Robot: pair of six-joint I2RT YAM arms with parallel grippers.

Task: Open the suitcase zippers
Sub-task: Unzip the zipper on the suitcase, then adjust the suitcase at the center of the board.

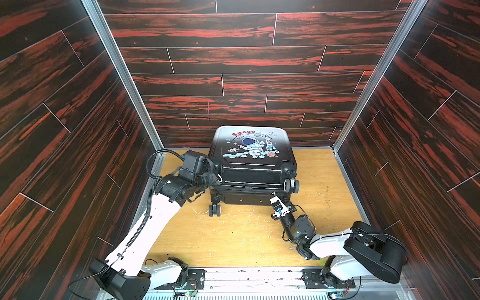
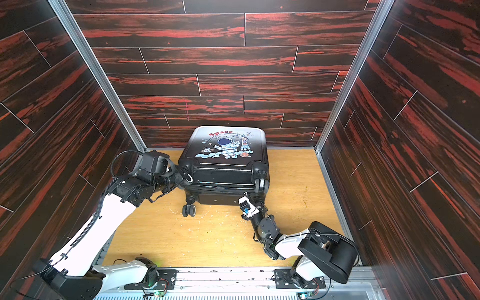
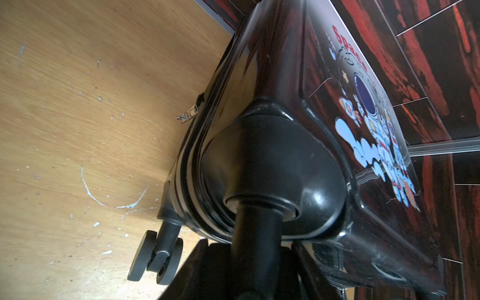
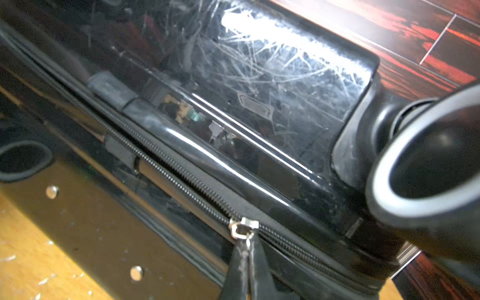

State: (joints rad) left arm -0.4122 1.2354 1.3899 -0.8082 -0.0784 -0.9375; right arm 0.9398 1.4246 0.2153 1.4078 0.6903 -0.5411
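Suitcase, one: flat on the table, print side up.
Zippers: one track along the suitcase's near seam.
Pull tab, one: pinched in the closed right gripper.
Left gripper, one: clamped round a wheel stem at the suitcase's near-left corner.
Other wheels seen in a top view: two.

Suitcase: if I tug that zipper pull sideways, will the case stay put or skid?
Likely to skid, not roll: the suitcase lies flat on its glossy shell on the smooth table, casters sticking out sideways. The left gripper clamped on a caster stem probably braces it. The right gripper pinches the small metal zipper pull, which might slip.
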